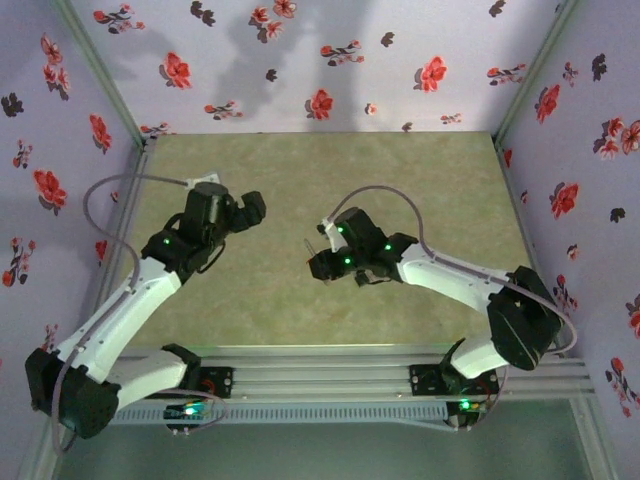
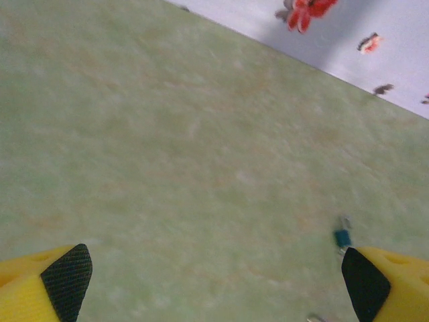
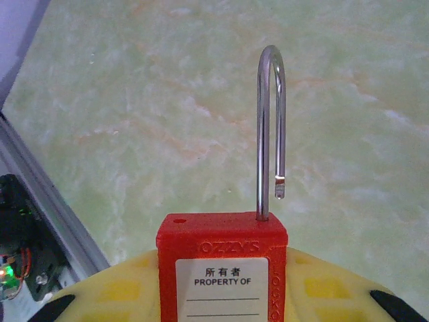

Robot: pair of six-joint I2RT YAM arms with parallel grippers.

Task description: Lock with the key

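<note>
The lock [image 3: 222,268], a red padlock with a white "PROPERTY OF" label, stands upright between the yellow fingers of my right gripper [image 3: 224,310], which is shut on its body. Its steel shackle [image 3: 271,127] is raised and turned, so its free end hangs clear of the empty hole in the top. In the top view the right gripper [image 1: 322,264] holds it above mid-table. My left gripper [image 2: 216,282] is open over bare table, with a small teal part of my right arm showing just beyond its right fingertip [image 2: 365,287]. In the top view the left gripper [image 1: 250,209] sits left of centre.
The green marbled table [image 1: 300,170] is walled in by pale floral panels [image 1: 320,60] on three sides. An aluminium rail [image 1: 330,372] carries both arm bases along the near edge. A small metal bit [image 2: 315,318] lies at the bottom edge of the left wrist view.
</note>
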